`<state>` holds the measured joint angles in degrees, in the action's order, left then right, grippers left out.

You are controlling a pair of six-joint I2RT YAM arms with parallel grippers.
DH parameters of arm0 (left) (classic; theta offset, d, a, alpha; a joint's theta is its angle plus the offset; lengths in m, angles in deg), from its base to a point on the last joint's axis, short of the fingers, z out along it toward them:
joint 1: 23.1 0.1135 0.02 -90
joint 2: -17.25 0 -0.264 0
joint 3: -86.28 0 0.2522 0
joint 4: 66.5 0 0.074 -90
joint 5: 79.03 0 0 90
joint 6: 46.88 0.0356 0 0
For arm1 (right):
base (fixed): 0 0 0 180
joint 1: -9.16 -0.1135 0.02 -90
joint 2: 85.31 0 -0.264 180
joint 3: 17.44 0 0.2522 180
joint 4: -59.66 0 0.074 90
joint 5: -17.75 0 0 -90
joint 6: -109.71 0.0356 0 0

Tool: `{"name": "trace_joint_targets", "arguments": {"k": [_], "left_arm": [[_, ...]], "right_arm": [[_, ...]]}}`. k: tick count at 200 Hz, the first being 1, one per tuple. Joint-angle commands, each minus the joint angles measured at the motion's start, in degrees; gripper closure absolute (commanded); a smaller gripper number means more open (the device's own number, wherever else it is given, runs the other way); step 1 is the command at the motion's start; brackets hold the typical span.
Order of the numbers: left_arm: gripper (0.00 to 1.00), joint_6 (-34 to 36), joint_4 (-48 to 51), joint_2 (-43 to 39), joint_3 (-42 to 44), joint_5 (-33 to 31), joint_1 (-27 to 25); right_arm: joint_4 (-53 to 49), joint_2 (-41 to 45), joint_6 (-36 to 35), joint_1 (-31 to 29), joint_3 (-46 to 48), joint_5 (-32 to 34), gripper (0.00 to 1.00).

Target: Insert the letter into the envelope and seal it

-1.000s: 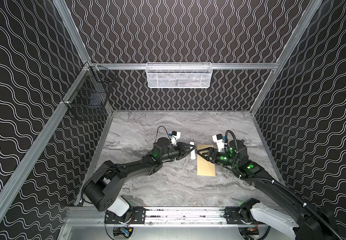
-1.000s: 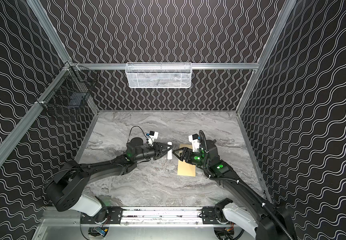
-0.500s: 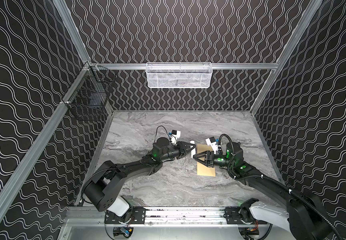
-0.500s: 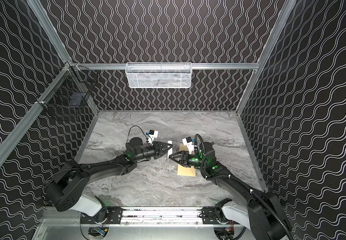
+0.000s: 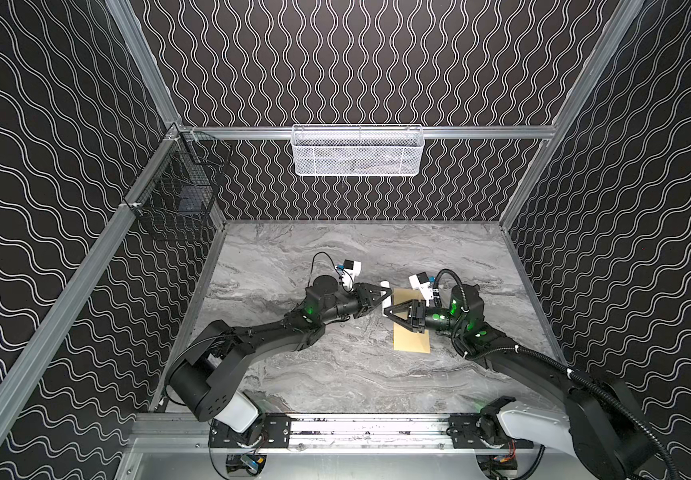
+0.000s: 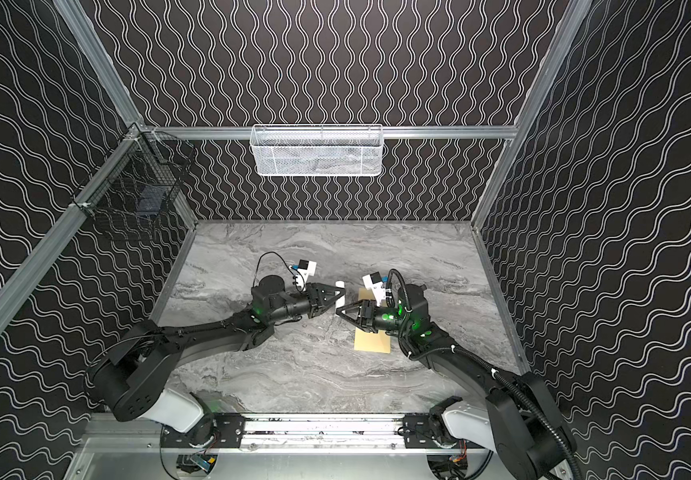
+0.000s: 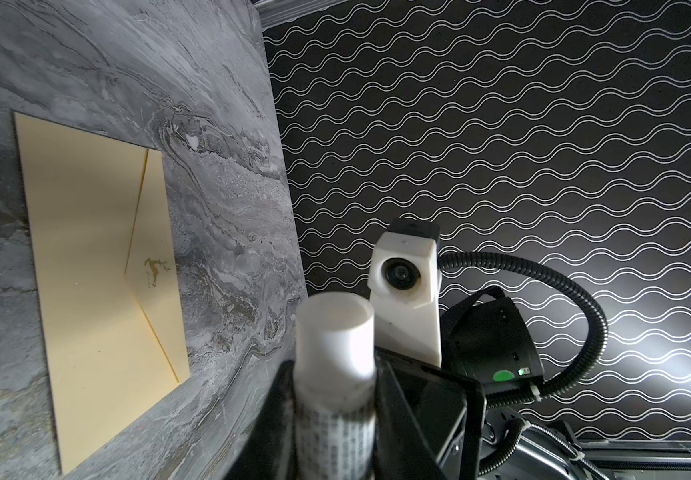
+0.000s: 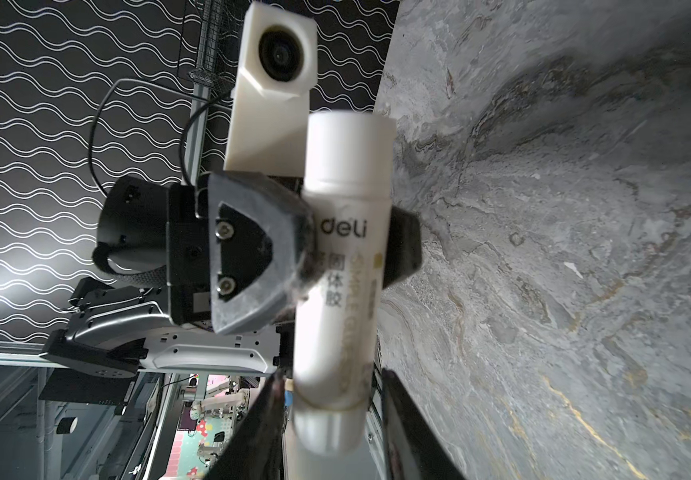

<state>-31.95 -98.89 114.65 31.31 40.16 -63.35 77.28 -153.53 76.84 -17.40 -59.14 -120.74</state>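
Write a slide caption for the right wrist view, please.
Left tool grips a Deli glue stick mid-body over a marble tabletop; right tool straddles its end.

Even light; close wrist foregrounds blurred

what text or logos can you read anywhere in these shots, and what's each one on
"deli": brand on the glue stick, right wrist view.
"固体胶": beside the brand on the same stick.
Pale gold lettering along the stick: too blurred to read.
Fine print on the stick in the left wrist view: too small to read.
Envelope: only a gold deer-like mark, no words.
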Motion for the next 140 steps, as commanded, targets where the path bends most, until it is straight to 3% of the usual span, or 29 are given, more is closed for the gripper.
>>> {"name": "trace_joint_targets", "arguments": {"k": [1,38,65,103,140], "left_arm": [[1.00,-0.5,-2.8,0.3,0.0,0.3,-0.1],[1.00,-0.5,-2.7,0.6,-0.3,0.1,-0.2],[1.00,-0.2,-1.8,0.6,-0.7,0.2,-0.3],[1.00,3.0,7.9,-0.8,-2.4,-0.7,-0.3],[1.00,4.4,13.5,-0.9,-4.0,-1.5,-0.3]], "right_arm": [[4.3,-0.3,1.7,-0.1,0.2,-0.1,0.65],[5.9,-0.4,3.1,-0.1,0.6,-0.5,0.74],[0.8,1.1,0.5,-0.1,-0.4,1.1,0.78],[-22.1,4.0,-10.7,-0.2,-7.0,10.7,0.79],[-38.3,3.3,-19.0,-2.0,-13.7,21.1,0.78]]}}
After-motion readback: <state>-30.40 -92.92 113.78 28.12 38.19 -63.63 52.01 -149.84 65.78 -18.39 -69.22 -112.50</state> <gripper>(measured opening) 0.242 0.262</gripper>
